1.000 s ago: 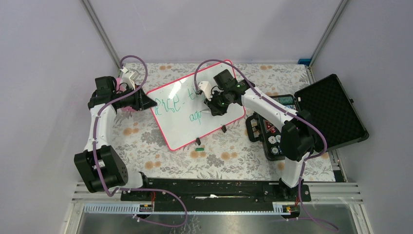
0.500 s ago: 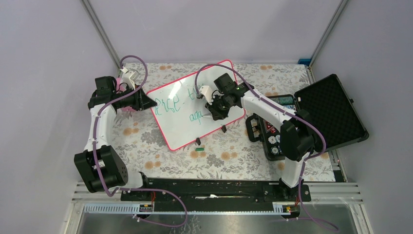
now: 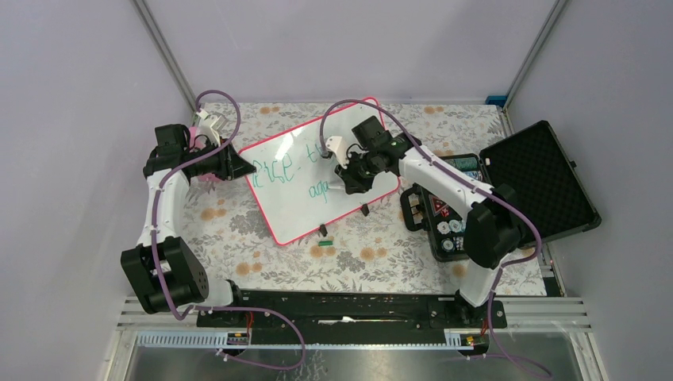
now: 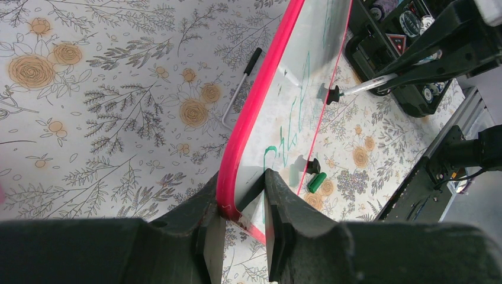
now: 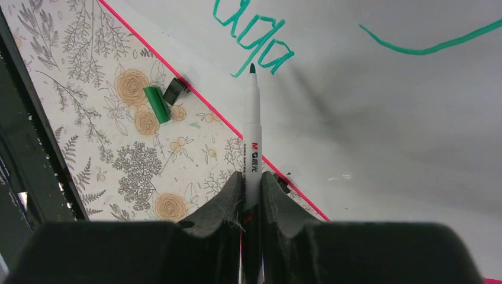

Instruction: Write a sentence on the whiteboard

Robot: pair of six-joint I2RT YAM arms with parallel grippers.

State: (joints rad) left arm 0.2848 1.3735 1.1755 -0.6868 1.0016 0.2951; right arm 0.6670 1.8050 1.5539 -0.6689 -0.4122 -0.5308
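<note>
Since a second earlier, the right arm's elbow had swung out, away from the whiteboard (image 3: 305, 194). Its right gripper (image 5: 251, 177) had crept only slightly over the board's right part. The board itself and the left arm had not shifted.

The top view showed the whole board propped up at a tilt over the floral worktop (image 3: 238, 230), with a black case (image 3: 540, 182) open to the right of it. Only the right wrist view showed the marker (image 5: 253, 133) clearly. Its green tip stood at the board's surface just beside the last letter of the lower word of the sentence (image 3: 282, 169), though I cannot tell whether it was touching. That view also showed a green cap (image 5: 157, 105) on the worktop just off the board's near edge.

The right gripper was closed tight on the marker's barrel, above the board's near-right edge. The left gripper (image 4: 243, 192) was clamped on the board's pink-red frame at its left edge, one finger on each side of the rim.
</note>
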